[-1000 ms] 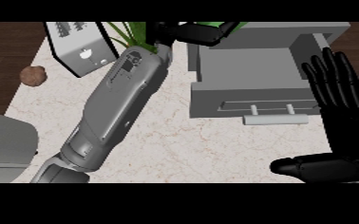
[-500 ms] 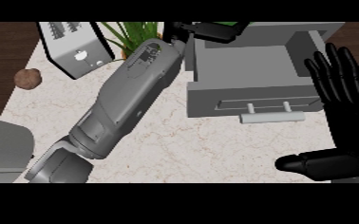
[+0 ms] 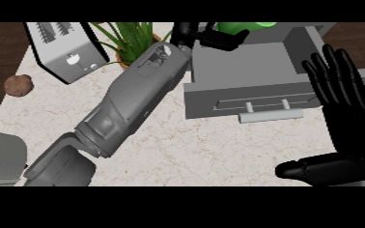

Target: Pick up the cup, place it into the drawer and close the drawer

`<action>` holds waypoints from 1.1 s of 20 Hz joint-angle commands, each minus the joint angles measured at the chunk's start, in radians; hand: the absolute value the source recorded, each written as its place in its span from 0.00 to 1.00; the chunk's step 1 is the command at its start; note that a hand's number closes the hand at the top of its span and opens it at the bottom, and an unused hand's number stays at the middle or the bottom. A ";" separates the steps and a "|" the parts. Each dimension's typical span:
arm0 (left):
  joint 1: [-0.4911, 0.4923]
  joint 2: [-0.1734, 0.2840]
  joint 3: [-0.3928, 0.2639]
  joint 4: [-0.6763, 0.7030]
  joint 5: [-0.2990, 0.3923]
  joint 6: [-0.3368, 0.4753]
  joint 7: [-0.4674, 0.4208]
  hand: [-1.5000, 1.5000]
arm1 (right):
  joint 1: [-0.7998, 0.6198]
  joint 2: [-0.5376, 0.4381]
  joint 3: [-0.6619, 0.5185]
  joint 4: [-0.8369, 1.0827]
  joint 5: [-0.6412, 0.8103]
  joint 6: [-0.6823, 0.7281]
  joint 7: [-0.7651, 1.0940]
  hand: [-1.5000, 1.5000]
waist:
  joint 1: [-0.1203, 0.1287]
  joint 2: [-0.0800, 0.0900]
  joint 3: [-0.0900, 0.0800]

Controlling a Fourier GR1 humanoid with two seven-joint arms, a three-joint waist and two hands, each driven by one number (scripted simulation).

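A green cup [image 3: 246,27] shows at the top of the head view, above the far end of the open grey drawer [image 3: 242,63]. My left hand [image 3: 214,36] is curled round the cup and hides most of it; its grey forearm runs diagonally up from the lower left. The drawer stands pulled out, its front panel and bar handle [image 3: 271,117] facing me. My right hand [image 3: 339,92] rests open at the right edge, fingers up, beside the drawer's right end.
A silver toaster [image 3: 64,50] stands at the upper left, with a potted green plant [image 3: 132,41] beside it. A brown round object [image 3: 17,85] lies at the left edge. A grey item [image 3: 10,154] sits at the lower left corner.
My left arm has carried the green cup to the right, over the drawer's far end. The view has shifted slightly, so the drawer sits a little further left. The right hand stays open.
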 commanded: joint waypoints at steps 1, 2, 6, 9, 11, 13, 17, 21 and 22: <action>-0.024 0.000 -0.075 0.049 0.015 0.013 0.016 1.00 | -0.026 -0.012 -0.017 0.018 -0.026 0.009 0.010 0.00 | -0.006 0.002 0.000; -0.013 0.000 -0.090 0.057 0.019 -0.003 0.019 1.00 | -0.033 -0.011 -0.004 0.051 0.012 0.014 -0.031 0.00 | -0.003 0.004 0.000; -0.040 0.000 -0.189 0.039 0.015 0.099 0.080 0.00 | -0.050 0.011 0.024 0.020 0.011 -0.010 0.011 0.00 | -0.037 0.005 0.001; -0.036 0.000 -0.163 0.067 0.047 0.071 0.030 0.00 | -0.085 0.010 0.025 0.005 -0.007 -0.016 0.039 0.00 | -0.039 0.013 0.000; -0.048 0.000 -0.135 0.077 0.069 0.033 0.008 0.00 | -0.046 0.006 -0.010 0.017 -0.028 0.004 -0.017 0.00 | -0.014 0.007 0.000; -0.035 0.000 -0.150 0.031 0.107 0.049 0.001 0.00 | -0.007 0.018 0.013 0.015 -0.037 0.024 -0.027 0.00 | -0.034 0.009 0.001; 0.016 0.000 -0.148 -0.071 0.179 0.039 -0.059 0.00 | -0.019 0.021 0.002 0.027 -0.075 0.025 -0.006 0.00 | 0.000 -0.003 0.000; 0.015 0.000 -0.100 -0.085 0.222 0.004 -0.145 0.00 | -0.066 -0.027 -0.058 0.025 -0.170 0.048 0.051 0.00 | 0.031 -0.008 -0.001; 0.023 0.000 -0.112 -0.126 0.250 0.025 -0.113 0.00 | 0.008 -0.023 -0.049 -0.038 -0.173 0.054 0.060 0.00 | 0.028 -0.013 -0.001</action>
